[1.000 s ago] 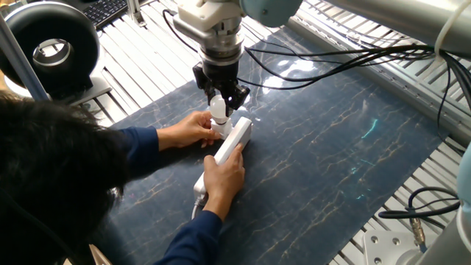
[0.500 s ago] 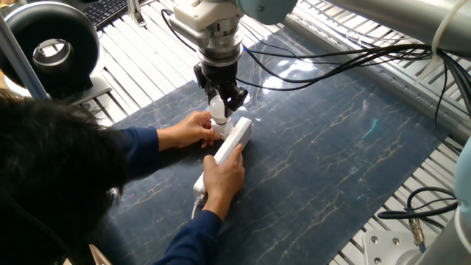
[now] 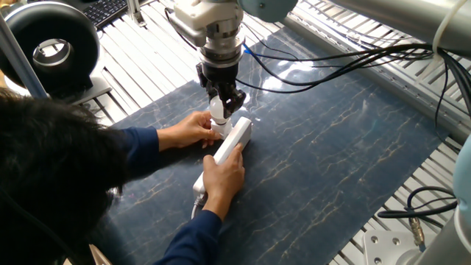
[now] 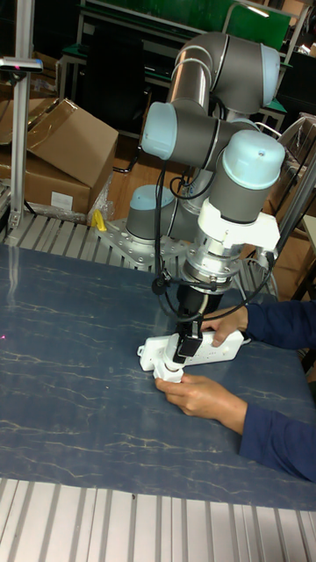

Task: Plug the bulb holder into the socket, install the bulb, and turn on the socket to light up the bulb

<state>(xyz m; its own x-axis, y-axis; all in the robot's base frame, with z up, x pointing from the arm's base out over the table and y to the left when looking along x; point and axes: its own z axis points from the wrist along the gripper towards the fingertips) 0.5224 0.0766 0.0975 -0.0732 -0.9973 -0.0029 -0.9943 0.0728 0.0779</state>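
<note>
A: Nearest the camera, a person's hand presses on the socket, pinning the white strip to the blue mat. A second hand sits just beside the socket's far end, fingers cupped around the base of what the robot is working on.

B: And right above that far end, the gripper points straight down. Its dark fingers are drawn in narrow around the bulb, and the frosted dome shows between them.

A: The bulb holder stands directly under the bulb, at the socket's far end. It looks plugged in, but the hand and the fingers hide the join.

B: In the tall view the gripper hangs over the socket, and the bulb itself is too hidden there to make out.

A: So I'd judge this to be the installing step. Doing it well means keeping the bulb upright, in line with the holder's opening.

B: Agreed: turn gently with light downward pressure. Any tilt risks a crossed thread, or could lever the holder out of the socket.

A: The steadying hands help with that, though the fingers beside the socket leave little room for the gripper.

B: Beyond the socket, the mat lies bare, with black cables trailing across its far edge.
</note>
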